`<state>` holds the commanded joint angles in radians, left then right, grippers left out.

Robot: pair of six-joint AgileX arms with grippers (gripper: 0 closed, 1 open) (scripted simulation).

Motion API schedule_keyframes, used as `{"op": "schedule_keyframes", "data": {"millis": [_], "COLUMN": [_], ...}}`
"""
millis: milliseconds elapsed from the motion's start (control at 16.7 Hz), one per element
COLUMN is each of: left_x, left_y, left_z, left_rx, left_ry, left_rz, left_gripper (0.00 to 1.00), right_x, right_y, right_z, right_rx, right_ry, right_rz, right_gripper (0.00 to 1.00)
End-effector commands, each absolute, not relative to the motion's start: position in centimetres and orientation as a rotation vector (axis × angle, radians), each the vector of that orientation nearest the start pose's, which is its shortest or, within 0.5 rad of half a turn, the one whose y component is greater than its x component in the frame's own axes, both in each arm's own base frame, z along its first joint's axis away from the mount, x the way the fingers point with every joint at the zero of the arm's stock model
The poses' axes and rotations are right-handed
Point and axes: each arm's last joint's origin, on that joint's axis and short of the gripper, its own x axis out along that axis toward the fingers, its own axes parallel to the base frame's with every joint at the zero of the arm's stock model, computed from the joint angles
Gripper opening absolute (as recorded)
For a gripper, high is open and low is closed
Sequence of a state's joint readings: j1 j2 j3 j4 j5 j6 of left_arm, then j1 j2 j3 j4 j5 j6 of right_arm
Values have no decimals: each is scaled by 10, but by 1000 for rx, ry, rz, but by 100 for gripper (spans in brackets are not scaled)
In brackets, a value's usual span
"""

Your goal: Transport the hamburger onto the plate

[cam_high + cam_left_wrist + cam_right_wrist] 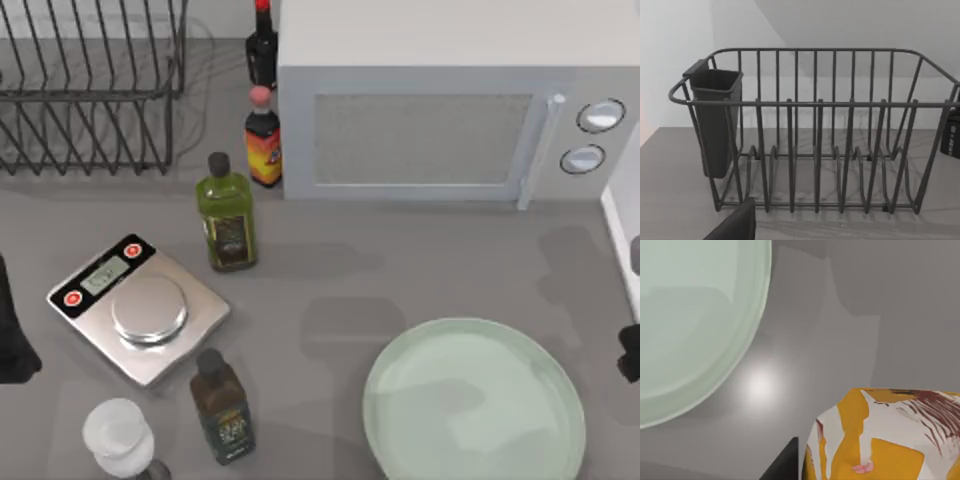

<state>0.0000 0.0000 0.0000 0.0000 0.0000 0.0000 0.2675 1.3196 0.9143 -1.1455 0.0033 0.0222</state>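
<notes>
Two AgileX arms sit at the far edges of a grey table (420,270), the left arm at the left edge beside the kitchen scale (138,308), the right arm at the right edge just past the plate (474,405). The pale mint-green plate lies bare at the front right of the table, in front of the white microwave (440,110). From the right wrist view, the hamburger (885,437), patched orange-yellow and cream-white with dark red streaks, shows close under the camera, apart from the plate's rim (752,347), with grey tabletop between them; a dark finger (782,465) stands right beside it, though whether the right gripper is clamped on the hamburger cannot be told. The left wrist view looks onto a dark wire dish rack (815,130) with a cutlery cup (715,120) hung on one end. An olive oil bottle (227,213), a sauce bottle (263,137), a darker bottle (222,407) and a clear glass (120,437) stand around the scale
</notes>
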Motion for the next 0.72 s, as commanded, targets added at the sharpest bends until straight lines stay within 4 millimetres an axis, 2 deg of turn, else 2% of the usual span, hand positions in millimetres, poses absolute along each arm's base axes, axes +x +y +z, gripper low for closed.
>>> {"op": "schedule_keyframes", "data": {"millis": [300, 540, 720], "left_x": [106, 106, 106], "left_y": [-1, -1, -1], "left_z": [160, 160, 160], "left_rx": [0, 0, 0], "left_ry": [0, 0, 0], "left_rz": [0, 0, 0], "left_gripper": [100, 100, 100], "right_x": [217, 225, 228], "right_y": [81, 107, 127], "right_z": [216, 209, 201], "right_rx": [-542, -957, -1280], "right_ry": [1525, 1420, 1255], "right_rz": [541, 987, 1366], "right_gripper": [0, 0, 0]}}
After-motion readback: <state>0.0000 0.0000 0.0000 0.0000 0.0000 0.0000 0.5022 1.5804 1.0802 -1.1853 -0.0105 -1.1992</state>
